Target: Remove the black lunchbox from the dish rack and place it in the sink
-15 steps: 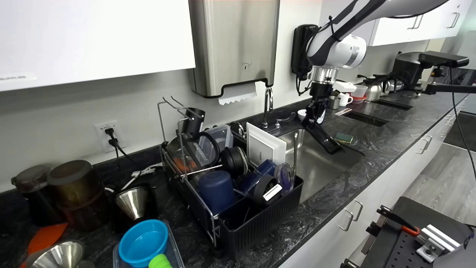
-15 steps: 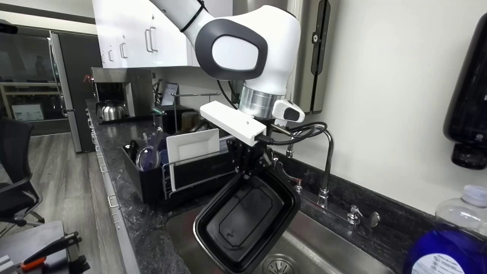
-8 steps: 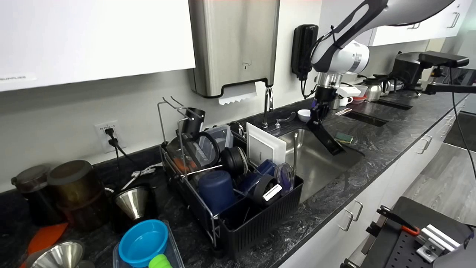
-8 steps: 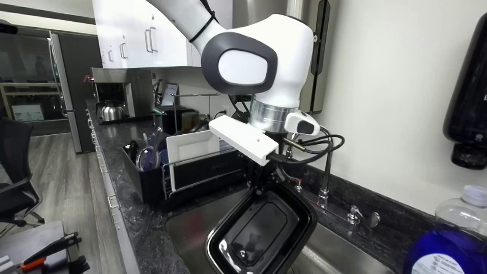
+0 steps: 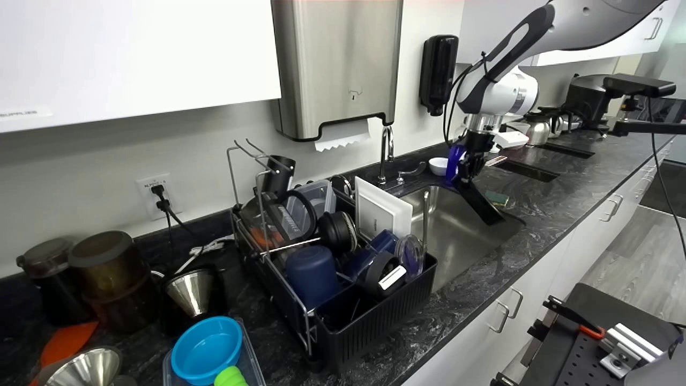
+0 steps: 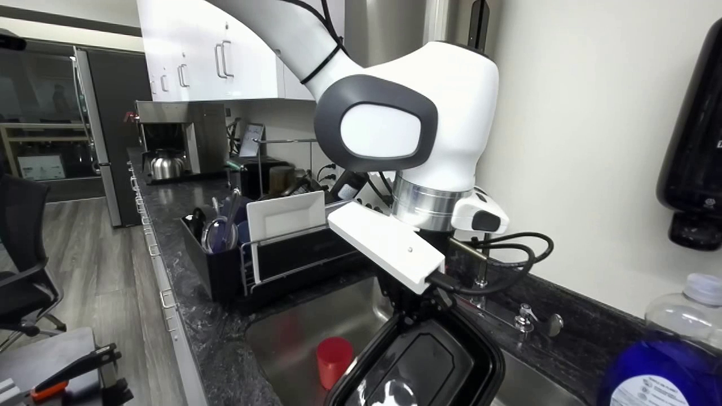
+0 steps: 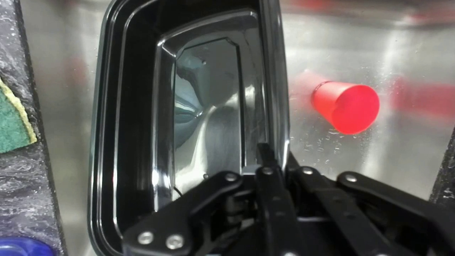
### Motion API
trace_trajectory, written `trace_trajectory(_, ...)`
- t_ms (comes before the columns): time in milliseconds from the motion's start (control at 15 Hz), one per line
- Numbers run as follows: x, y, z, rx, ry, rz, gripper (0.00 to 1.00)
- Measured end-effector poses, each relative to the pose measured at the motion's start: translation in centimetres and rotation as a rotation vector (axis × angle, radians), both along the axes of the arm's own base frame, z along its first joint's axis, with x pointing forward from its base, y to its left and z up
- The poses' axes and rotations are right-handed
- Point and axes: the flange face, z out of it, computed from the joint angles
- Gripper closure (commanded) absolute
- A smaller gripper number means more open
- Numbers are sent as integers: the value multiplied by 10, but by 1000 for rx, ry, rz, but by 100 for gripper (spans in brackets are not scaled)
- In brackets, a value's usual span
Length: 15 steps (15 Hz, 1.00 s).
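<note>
1 black lunchbox (image 7: pixel 192 117) hangs tilted from the tool (image 7: pixel 279 156), which pinches its side wall with 1 finger inside the box and 1 outside. The lunchbox is out of the dish rack (image 5: pixel 285 305) and over the sink (image 6: pixel 293 355), its hollow side facing the camera in the wrist view; whether its lower end touches the metal cannot be told. Its glossy floor carries reflections and small droplets. To its right in the wrist view, 1 red cylinder (image 7: pixel 350 106) sits in the sink, with a strip of metal showing between the 2. Just beside the sink, the rack stands on the dark speckled desk (image 5: pixel 541 230) and holds 1 square white plate (image 5: pixel 380 209), 1 dark blue cup (image 5: pixel 311 271) and other dishes. The faucet (image 5: pixel 382 158) rises at the wall side of the sink. 1 green and yellow sponge (image 7: pixel 14 121) lies on the desk near the sink's edge, and 1 bottle (image 6: pixel 660 355) of blue liquid shows near the wall in an exterior view. 1 bright blue bowl (image 5: pixel 206 348) is across the rack from the sink.
</note>
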Motion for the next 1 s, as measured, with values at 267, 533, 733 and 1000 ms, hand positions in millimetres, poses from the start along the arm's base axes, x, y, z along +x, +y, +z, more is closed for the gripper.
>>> trace_trajectory(267, 7, -11, -8, -11, -3, -5, 98)
trace_trajectory(533, 17, -19, -15, -19, -2, -8, 98)
trace_trajectory(733, 26, -26, -18, -26, -8, -9, 98)
trace_trajectory(1000, 36, -31, -24, -30, -10, -6, 98)
